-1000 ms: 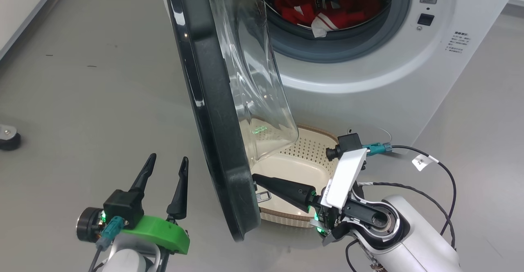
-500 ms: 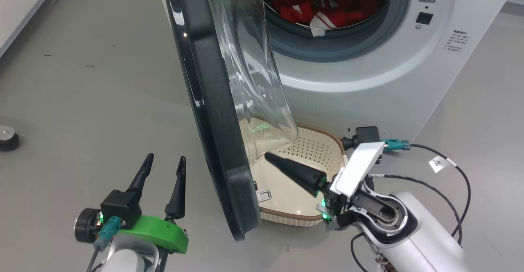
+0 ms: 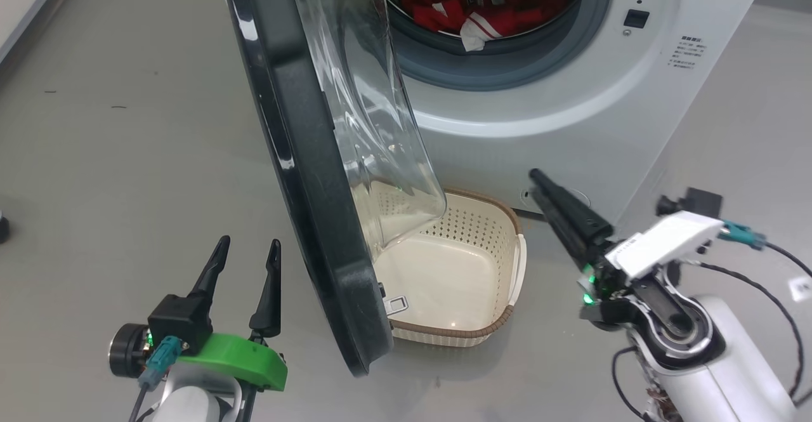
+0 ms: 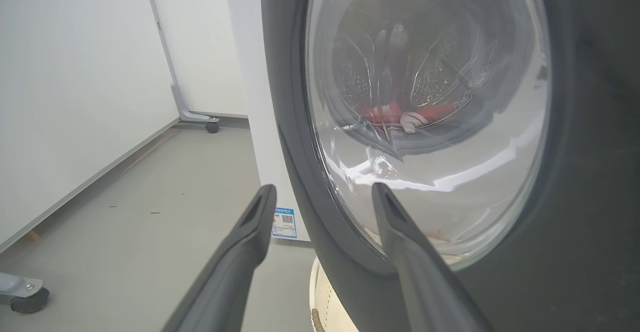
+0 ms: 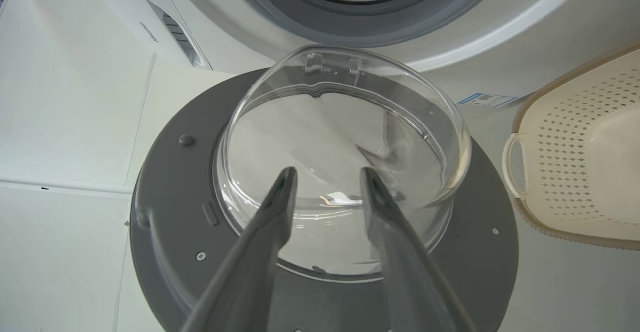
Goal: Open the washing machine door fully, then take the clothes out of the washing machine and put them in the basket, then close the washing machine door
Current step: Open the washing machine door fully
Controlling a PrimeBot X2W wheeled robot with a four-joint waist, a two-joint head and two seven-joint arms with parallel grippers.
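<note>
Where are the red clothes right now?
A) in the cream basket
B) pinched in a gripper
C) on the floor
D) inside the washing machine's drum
D: the red clothes lie inside the drum of the washing machine, and the part of the basket that shows holds nothing.

Grey floor (image 3: pixel 127 155) (castor (image 4: pixel 30 299) at edge)
</note>
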